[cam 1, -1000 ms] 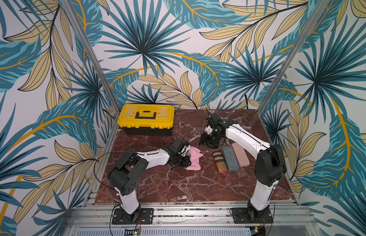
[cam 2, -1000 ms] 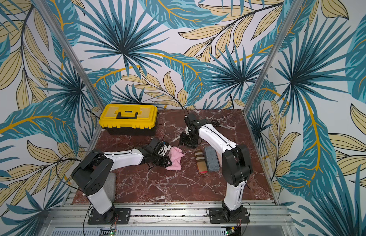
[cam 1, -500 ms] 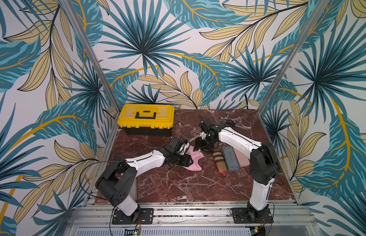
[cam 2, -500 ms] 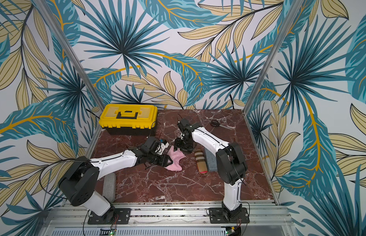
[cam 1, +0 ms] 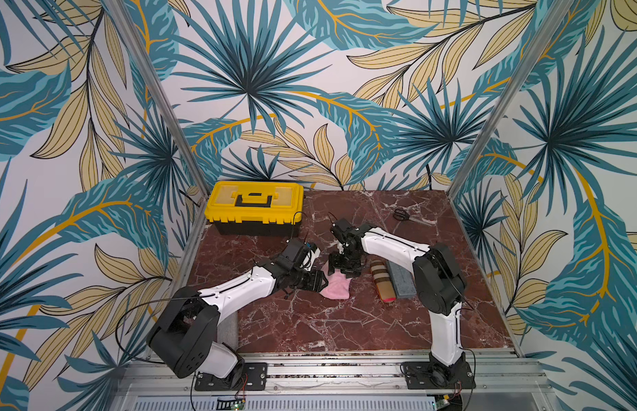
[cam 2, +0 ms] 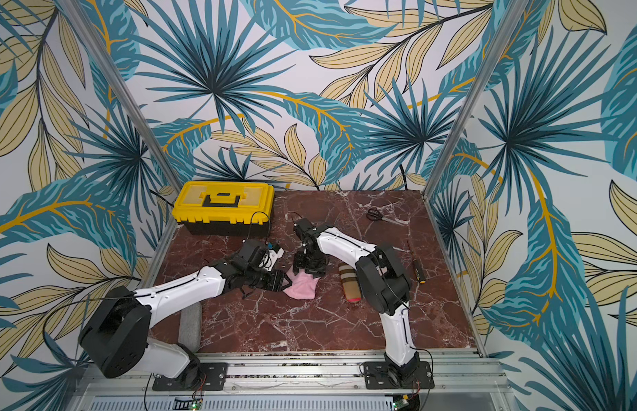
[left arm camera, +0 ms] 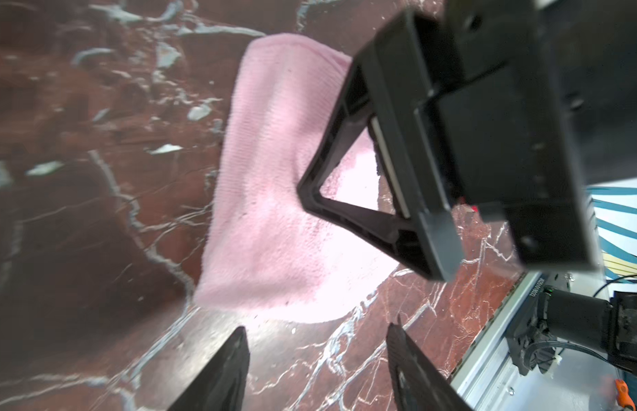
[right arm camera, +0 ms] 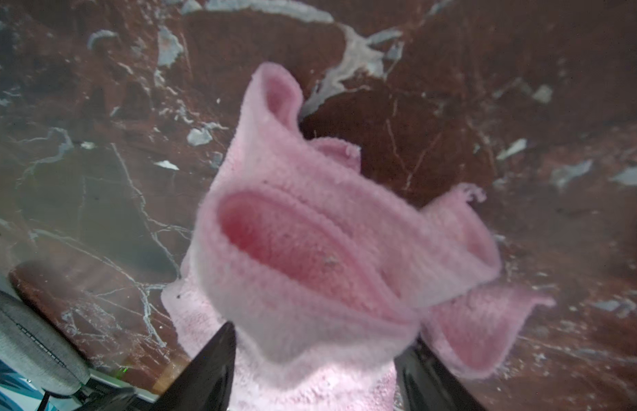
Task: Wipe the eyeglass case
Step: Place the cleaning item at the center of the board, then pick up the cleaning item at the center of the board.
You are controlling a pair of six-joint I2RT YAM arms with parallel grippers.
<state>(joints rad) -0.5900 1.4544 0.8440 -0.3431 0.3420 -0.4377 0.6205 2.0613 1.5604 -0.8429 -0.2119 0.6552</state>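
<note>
Surface [cam 1: 309, 327]: polished red-brown marble with white veins.
Cloth [cam 1: 336, 288]: pink terry with a soft looped pile, bunched into rounded folds near the middle of the surface.
Left gripper [left arm camera: 317, 331]: black, jaws apart and empty, low over the surface just left of the cloth's edge.
Right gripper [right arm camera: 322, 334]: pointing down over the far part of the cloth, jaws wide apart with upright folds between them.
Striped eyeglass case [cam 1: 382, 283]: rounded and tube-like with brown and tan bands, lying just right of the cloth, clear of both grippers.
Grey-blue eyeglass case [cam 1: 400, 281]: flat oblong with a fabric texture, right beside the striped one.
Toolbox [cam 1: 254, 204]: yellow hard plastic with a black handle, at the far left.
</note>
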